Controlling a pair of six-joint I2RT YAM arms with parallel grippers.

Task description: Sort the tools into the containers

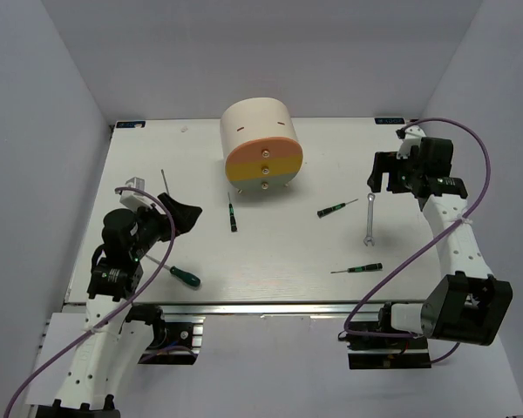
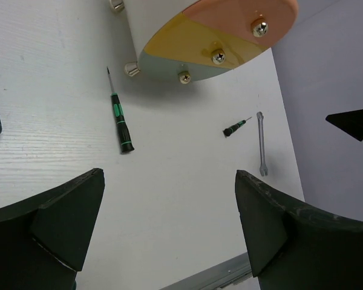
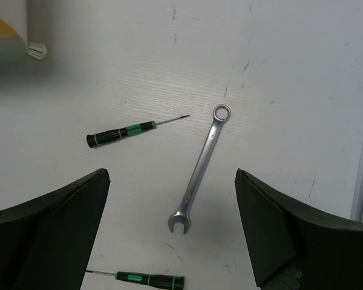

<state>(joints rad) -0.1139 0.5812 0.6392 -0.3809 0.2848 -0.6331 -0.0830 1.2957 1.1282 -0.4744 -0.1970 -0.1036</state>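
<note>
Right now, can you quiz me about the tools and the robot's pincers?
1. True or false: the silver spanner is inside a drawer.
2. On the cabinet, the top drawer is: A orange, B yellow, C grey-green.
3. Fill in: the left pincer and the right pincer are both ____.
Key: 1 false; 2 A; 3 open.

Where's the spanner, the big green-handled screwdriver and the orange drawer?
spanner (image 3: 201, 167), right wrist view, middle of its shaft.
big green-handled screwdriver (image 1: 186, 277), top external view, on its handle.
orange drawer (image 1: 281, 148), top external view, on its front face.
</note>
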